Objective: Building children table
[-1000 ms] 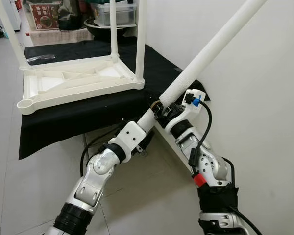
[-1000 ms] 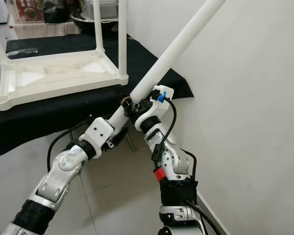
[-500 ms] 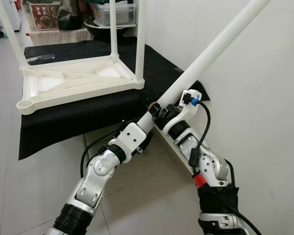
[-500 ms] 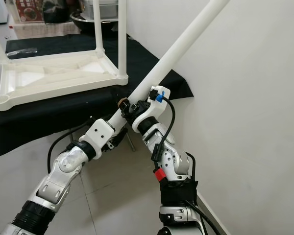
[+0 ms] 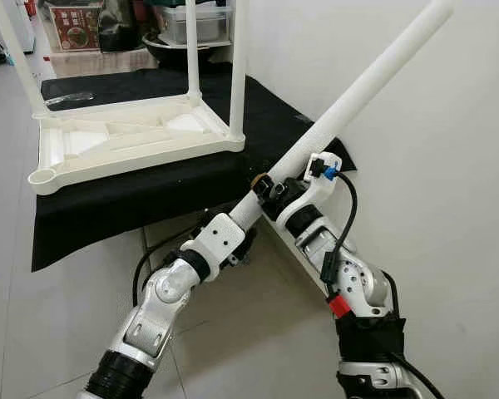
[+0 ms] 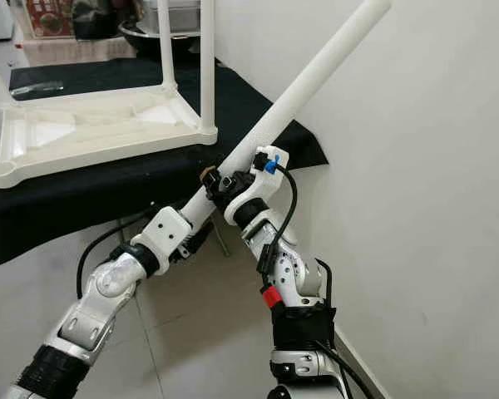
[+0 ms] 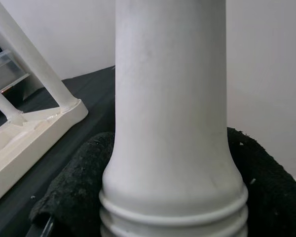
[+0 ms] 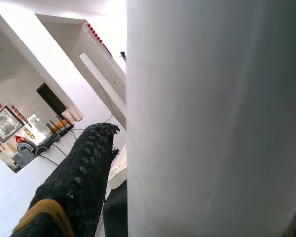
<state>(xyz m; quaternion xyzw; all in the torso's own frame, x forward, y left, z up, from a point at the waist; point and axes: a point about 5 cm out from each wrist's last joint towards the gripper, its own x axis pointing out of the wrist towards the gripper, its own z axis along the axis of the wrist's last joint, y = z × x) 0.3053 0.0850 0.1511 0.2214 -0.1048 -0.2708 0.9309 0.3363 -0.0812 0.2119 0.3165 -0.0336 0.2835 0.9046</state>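
Left eye view: left pincer point(image 5: 270, 189) clamped around tilted white table leg point(image 5: 362, 77), right one open around it.

Black-clothed bench point(image 5: 133, 195): upturned white kids' table point(image 5: 125, 141) on top.

A plain white round plastic table leg point(image 5: 358, 91) lies against the black knobbly-padded fingers point(image 8: 79, 182) of the left gripper, beyond it a white ribbed plastic tabletop point(image 5: 125, 141) on plain black cloth point(image 5: 125, 195).
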